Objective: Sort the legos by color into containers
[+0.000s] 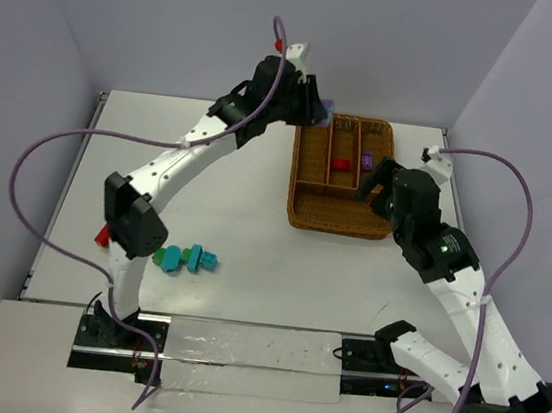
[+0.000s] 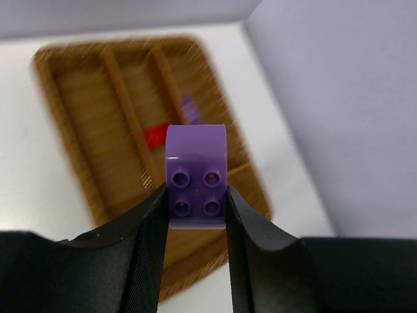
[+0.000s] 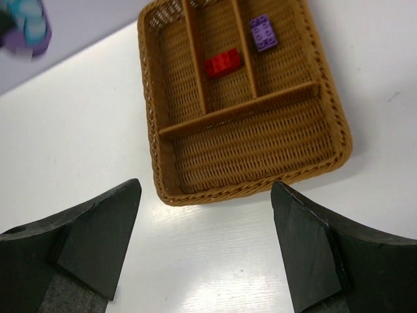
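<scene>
Carrying step: the left hand [image 2: 195, 195] pinches a purple lego [image 2: 195, 153] in the air near the far left corner of the tray [image 1: 339, 226], while the right hand [image 3: 205, 188] hangs spread and empty. The next move probably calls for travel over the narrow slot holding a purple brick [image 1: 366, 161], then release.

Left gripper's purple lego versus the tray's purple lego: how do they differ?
Gripped lego is clamped in the left gripper; tray lego lies loose in a narrow slot of the tray. Gripped lego shows four studs and a rounded end; tray lego is a longer rectangle. Both are purple.
</scene>
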